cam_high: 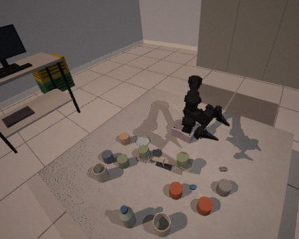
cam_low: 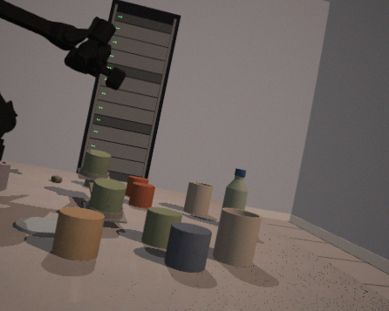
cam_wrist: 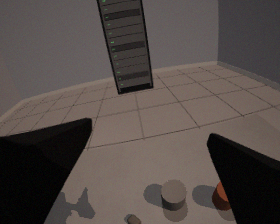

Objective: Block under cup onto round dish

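Two identical green cups stand on the pans of the small balance point(cam_high: 163, 161): one cup point(cam_high: 144, 151) point(cam_low: 108, 196) on the end nearer the dish, the other cup point(cam_high: 183, 160) point(cam_low: 97, 162) on the far end. I cannot tell for certain which end hangs lower. The round dish point(cam_high: 143, 140) point(cam_low: 35, 226) is pale and lies bare beside the first cup. No block shows. My gripper point(cam_high: 223, 131) point(cam_wrist: 152, 132) is open and empty, raised high, away from both cups and the dish. In the exterior view only part of its fingers shows clearly.
A loose green cylinder point(cam_high: 123, 161) point(cam_low: 161, 227), an orange one point(cam_high: 125, 138) point(cam_low: 78, 233) and a dark blue one point(cam_high: 107, 156) point(cam_low: 188, 246) stand around the dish end. Red cylinders point(cam_high: 175, 191), a grey cylinder point(cam_high: 224, 187) point(cam_wrist: 173, 195), beige open cups point(cam_high: 161, 224) and a bottle point(cam_high: 127, 217) stand farther out.
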Motion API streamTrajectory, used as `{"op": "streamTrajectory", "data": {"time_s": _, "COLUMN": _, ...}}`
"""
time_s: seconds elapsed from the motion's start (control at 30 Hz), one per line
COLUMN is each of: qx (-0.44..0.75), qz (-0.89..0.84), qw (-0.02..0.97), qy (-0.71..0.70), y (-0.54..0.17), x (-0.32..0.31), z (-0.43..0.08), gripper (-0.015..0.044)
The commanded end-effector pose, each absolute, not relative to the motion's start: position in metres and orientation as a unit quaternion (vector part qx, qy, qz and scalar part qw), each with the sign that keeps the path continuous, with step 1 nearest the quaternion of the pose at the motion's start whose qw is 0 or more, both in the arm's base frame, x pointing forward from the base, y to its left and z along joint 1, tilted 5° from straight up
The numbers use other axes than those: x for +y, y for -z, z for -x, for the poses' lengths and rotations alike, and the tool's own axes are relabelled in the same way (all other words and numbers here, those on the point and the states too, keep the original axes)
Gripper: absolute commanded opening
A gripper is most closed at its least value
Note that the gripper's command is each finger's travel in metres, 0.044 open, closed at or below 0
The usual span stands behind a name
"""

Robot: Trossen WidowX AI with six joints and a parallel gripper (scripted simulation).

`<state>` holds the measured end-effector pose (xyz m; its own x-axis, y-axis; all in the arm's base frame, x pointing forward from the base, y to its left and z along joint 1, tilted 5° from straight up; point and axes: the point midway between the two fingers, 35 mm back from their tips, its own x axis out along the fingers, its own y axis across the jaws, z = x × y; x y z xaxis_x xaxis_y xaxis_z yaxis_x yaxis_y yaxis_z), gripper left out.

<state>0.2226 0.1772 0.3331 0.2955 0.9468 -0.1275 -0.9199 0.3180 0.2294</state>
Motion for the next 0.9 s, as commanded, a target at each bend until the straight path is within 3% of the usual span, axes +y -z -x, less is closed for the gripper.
{"op": "streamTrajectory", "data": {"time_s": 0.0, "qx": 0.132, "qz": -0.043, "qw": 0.84, "qy": -0.524, "y": -0.319, "x": 0.147, "z": -0.237, "gripper": 0.044}}
{"op": "streamTrajectory", "data": {"time_s": 0.43, "qx": 0.19, "qz": -0.008, "qw": 0.923, "qy": -0.334, "y": -0.274, "x": 0.046, "z": -0.25, "gripper": 0.044}}
{"op": "streamTrajectory", "data": {"time_s": 0.87, "qx": 0.282, "qz": 0.003, "qw": 0.948, "qy": -0.144, "y": -0.226, "x": -0.043, "z": -0.208, "gripper": 0.044}}
